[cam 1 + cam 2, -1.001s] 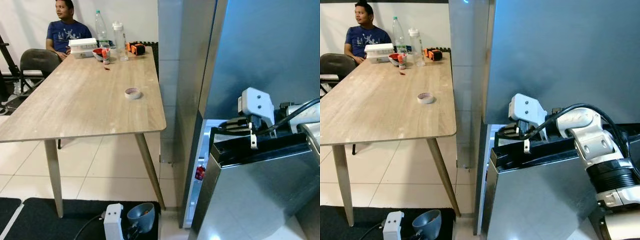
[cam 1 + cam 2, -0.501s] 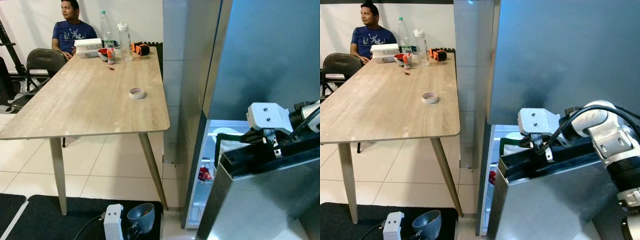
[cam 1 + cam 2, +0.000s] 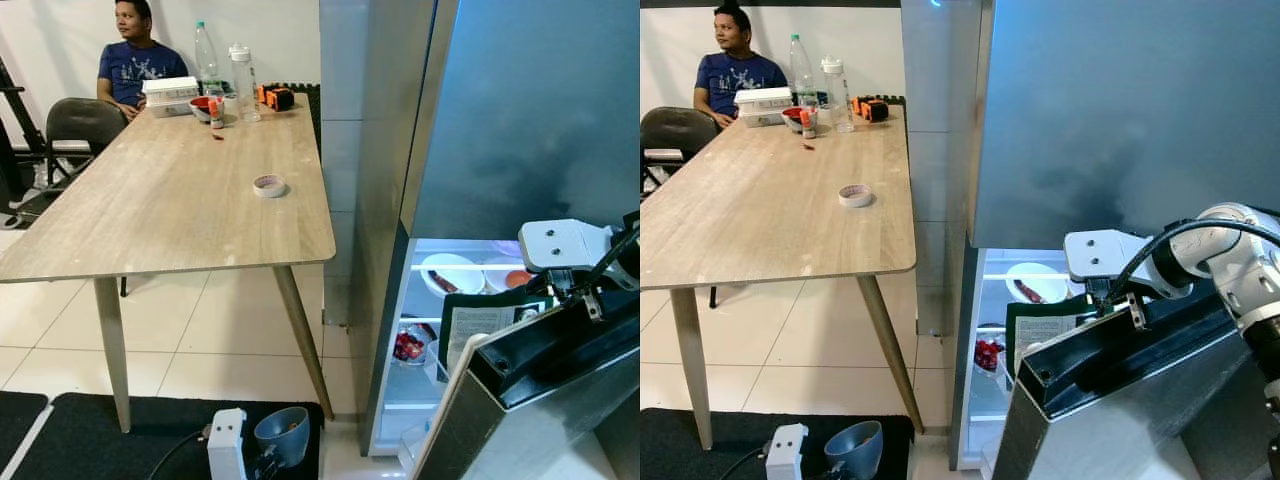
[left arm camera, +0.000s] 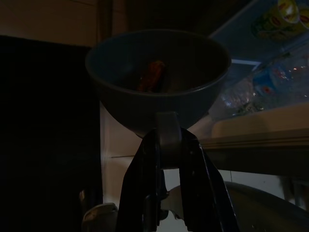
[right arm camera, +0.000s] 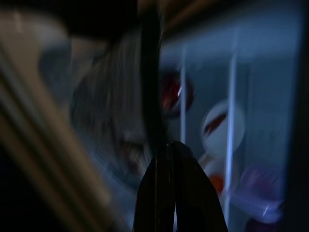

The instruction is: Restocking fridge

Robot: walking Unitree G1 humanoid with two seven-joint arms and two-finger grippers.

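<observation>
Two bottles [image 3: 205, 58] on table [image 3: 150, 210] | left gripper [image 4: 166, 145] grasps bowl [image 4: 157, 77] | right gripper [image 5: 166, 164] clenched

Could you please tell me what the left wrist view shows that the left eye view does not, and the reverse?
Left wrist view: black fingers of the left gripper pinching the round blue-grey bowl by its handle, and yellow-labelled containers on a shelf. Left eye view: the long wooden table, a seated person, and the right gripper at the open grey fridge door. Both: that gripper and bowl, something reddish inside.
</observation>
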